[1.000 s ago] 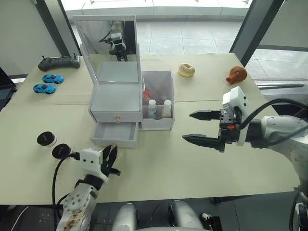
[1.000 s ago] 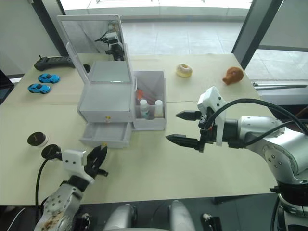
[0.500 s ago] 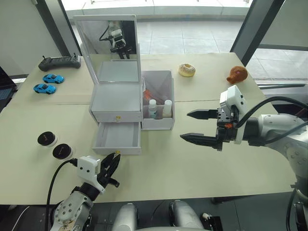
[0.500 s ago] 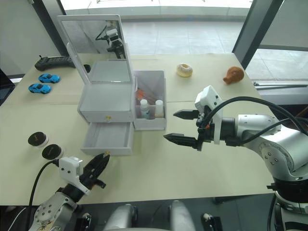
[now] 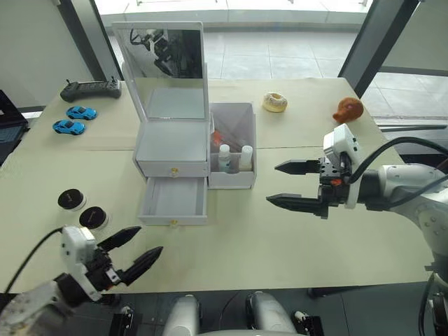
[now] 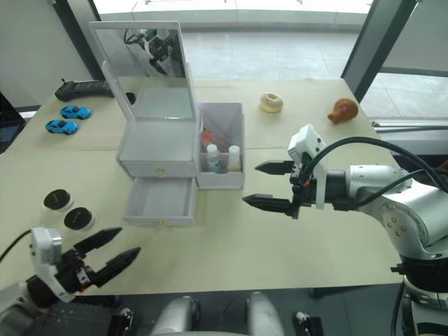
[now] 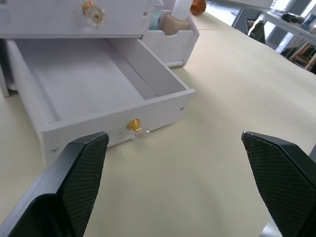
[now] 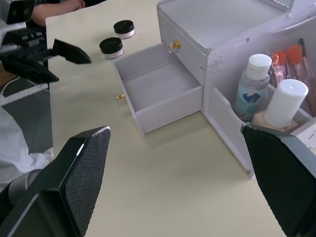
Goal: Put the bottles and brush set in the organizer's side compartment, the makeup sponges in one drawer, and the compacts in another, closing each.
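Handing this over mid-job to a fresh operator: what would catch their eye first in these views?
Probably the white organizer mid-table with its mirror lid up and its bottom drawer pulled out, nothing in it, while two bottles and the brush set stand in the side compartment. Next, both grippers open: the right gripper hovering beside the organizer, the left gripper low at the table's near edge, close to two black compacts.

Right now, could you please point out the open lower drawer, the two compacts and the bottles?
open lower drawer [image 5: 173, 199], left eye view, bare floor.
compacts [image 5: 71, 199], left eye view, farther one's black lid.
bottles [image 8: 251, 86], right wrist view, clear bottle's body.
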